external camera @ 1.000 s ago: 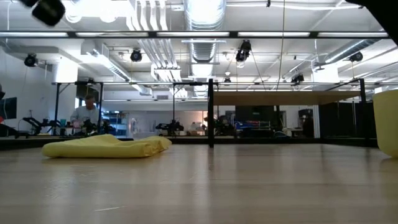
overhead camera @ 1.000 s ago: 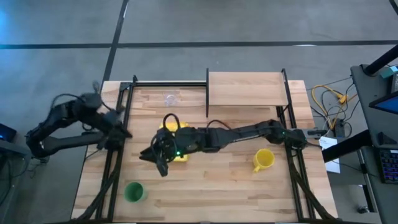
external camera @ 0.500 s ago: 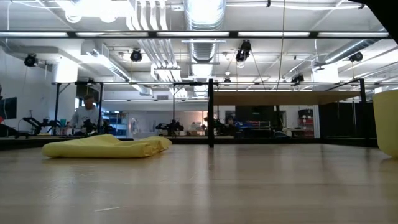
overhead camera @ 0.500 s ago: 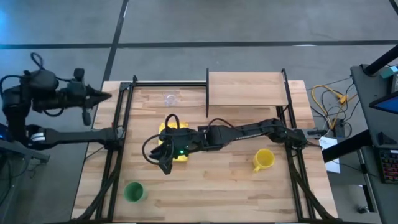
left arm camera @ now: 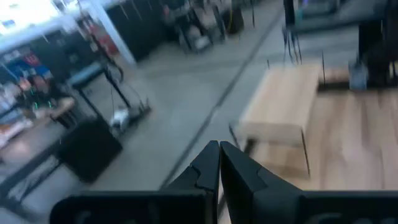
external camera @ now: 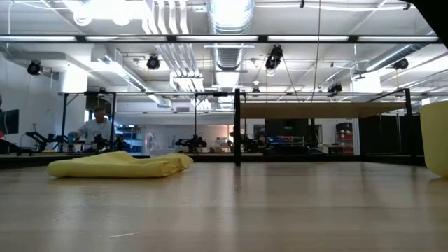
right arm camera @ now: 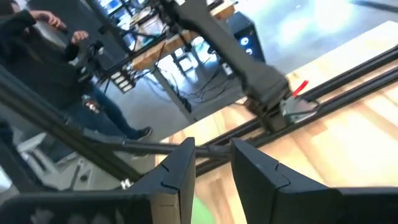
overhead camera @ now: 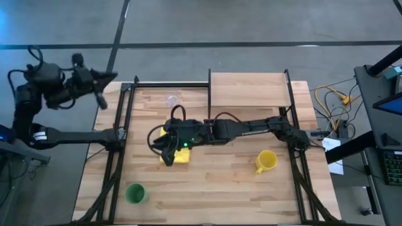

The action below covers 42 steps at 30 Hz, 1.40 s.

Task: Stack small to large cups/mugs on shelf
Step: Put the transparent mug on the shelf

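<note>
Right gripper reached across the table from the right side and sat over the yellow cloth, left of table centre. In the right wrist view its fingers stood a narrow gap apart with nothing between them; beyond them ran the black frame rails and a person in dark clothes stood off the table.

Left gripper was raised off the far-left corner of the table, outside the frame. In the left wrist view its fingers were pressed together, holding nothing, aimed toward the shelf.

Shelf stood at the far edge, right of centre, on thin black posts, top bare. Clear cup stood on the table at the far side, just left of the shelf, well apart from both grippers. Yellow mug stood on the right part of the table, near side of the right arm, handle pointing near-left. Green cup stood upright near the near-left corner, well apart from the other two.

Low view: cloth lay bunched on the left, mug's side cut off at the right edge, shelf plank seen edge-on behind, a person far back in the room. No cup was stacked or on the shelf.
</note>
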Tool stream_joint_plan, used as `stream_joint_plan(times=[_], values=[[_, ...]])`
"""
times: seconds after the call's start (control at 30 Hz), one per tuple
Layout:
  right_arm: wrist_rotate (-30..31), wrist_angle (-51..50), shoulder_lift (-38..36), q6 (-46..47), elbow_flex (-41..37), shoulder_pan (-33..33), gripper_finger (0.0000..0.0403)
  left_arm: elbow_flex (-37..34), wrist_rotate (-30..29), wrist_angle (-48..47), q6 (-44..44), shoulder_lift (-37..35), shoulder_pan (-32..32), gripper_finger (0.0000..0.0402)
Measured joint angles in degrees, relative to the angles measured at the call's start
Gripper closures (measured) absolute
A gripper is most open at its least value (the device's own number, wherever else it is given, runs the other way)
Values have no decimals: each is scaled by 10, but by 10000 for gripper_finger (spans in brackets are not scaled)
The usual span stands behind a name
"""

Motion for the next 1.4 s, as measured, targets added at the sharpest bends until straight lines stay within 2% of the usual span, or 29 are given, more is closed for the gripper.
stream_joint_plan(times=[0.07,0.17,0.3,0.4,0.57,0.83,0.93,1.1,1.3,1.4], values=[[8,0,-4,-1,0,-1,307,0,1,62,-10,19,0,402],[11,-15,-11,-6,0,-2,307,0,22,101,-24,42,0,402],[19,-48,-23,-7,0,-1,307,-16,96,102,-33,82,-1,401],[24,-88,-32,-7,0,1,307,-59,113,148,-56,103,-3,401],[71,-172,-59,-7,0,9,307,-152,112,241,-112,102,-3,401],[153,-261,-108,-15,0,28,307,-309,102,242,-169,10,-3,401],[158,-262,-114,-30,0,30,307,-366,97,236,-222,-25,-3,401],[159,-270,-115,-32,0,29,307,-444,87,226,-257,-87,-7,401],[176,-286,-115,-32,0,29,307,-511,-6,225,-316,-114,-4,401],[185,-286,-115,-32,0,28,307,-536,6,228,-343,-104,-4,401]])
